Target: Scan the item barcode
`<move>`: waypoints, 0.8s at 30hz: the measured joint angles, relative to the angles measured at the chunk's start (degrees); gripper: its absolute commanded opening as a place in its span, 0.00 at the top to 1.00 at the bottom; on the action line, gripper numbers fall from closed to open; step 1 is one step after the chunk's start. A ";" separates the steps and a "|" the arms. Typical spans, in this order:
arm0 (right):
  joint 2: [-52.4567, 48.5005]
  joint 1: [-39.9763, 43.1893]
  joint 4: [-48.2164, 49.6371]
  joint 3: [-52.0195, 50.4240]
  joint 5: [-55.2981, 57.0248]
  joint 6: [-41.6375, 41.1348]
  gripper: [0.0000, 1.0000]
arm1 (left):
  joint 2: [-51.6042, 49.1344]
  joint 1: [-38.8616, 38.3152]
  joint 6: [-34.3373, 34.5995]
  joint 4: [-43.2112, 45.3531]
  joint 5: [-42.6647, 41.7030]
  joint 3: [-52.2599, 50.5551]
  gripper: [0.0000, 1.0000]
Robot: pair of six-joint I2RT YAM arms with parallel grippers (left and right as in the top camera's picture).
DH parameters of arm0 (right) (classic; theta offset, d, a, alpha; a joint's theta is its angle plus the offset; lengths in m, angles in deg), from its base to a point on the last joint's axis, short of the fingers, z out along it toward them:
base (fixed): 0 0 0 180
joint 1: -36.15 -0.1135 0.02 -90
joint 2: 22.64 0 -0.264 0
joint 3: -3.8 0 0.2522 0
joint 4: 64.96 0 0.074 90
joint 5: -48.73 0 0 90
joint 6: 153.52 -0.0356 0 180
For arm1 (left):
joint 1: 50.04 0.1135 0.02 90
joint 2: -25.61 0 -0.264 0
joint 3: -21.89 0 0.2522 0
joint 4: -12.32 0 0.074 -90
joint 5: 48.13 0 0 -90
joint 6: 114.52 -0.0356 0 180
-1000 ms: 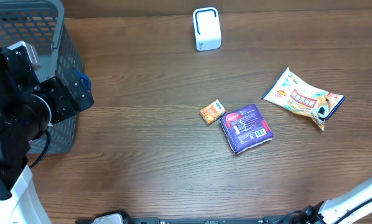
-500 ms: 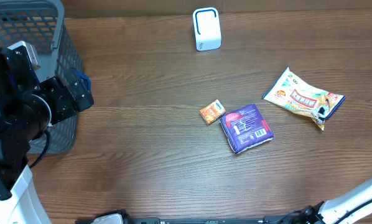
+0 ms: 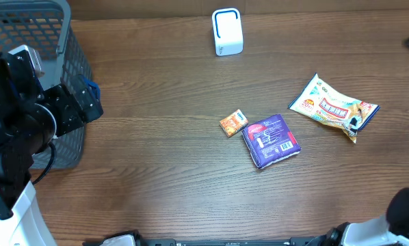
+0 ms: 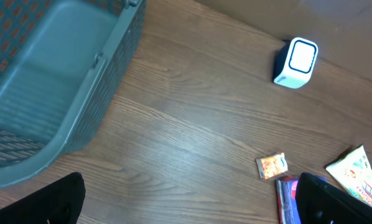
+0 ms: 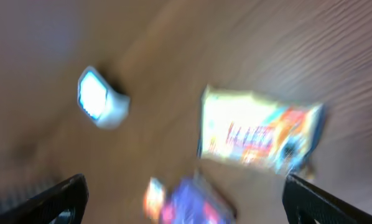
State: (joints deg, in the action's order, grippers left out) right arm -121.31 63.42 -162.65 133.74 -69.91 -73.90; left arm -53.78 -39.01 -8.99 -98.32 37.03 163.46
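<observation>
You've got the purple pack (image 3: pixel 271 141), barcode label face up, right of centre on the tabletop (image 3: pixel 163 171). It's just beside a small orange sachet (image 3: pixel 233 123), w/ the white scanner (image 3: pixel 227 32) at the far edge. Left fingers (image 4: pixel 55 202) hang spread and empty by the basket (image 3: pixel 68 61). Right fingers (image 5: pixel 49 202) are also released, holding nothing, view blurred. Your right arm looks nearer: the pack lies left of it, approx. square, slightly skewed. Snack bag (image 3: pixel 334 107) sits further right.

Left arm (image 3: pixel 27 130) folded at left side, left gripper (image 4: pixel 195 202) wide open, empty, right gripper (image 5: pixel 189 199) wide open, empty
</observation>
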 measured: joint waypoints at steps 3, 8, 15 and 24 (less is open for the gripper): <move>-0.74 -7.69 -3.63 -2.56 -0.90 4.76 0.00 | 0.00 0.00 0.00 0.02 0.00 0.00 0.00; -2.91 -19.58 -2.05 -11.93 2.73 9.38 0.00 | 0.00 0.00 0.00 0.02 -0.02 0.00 0.00; -3.72 -29.40 6.45 -27.65 5.86 11.23 0.01 | 0.00 0.00 0.00 -0.02 0.00 0.00 0.00; -3.74 -33.20 26.56 -43.45 4.94 11.76 0.14 | 0.00 0.00 0.00 0.00 0.00 0.00 0.00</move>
State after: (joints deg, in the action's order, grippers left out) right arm -125.05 30.22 -136.09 90.29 -64.97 -62.14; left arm -53.78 -39.01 -8.99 -98.32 37.03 163.46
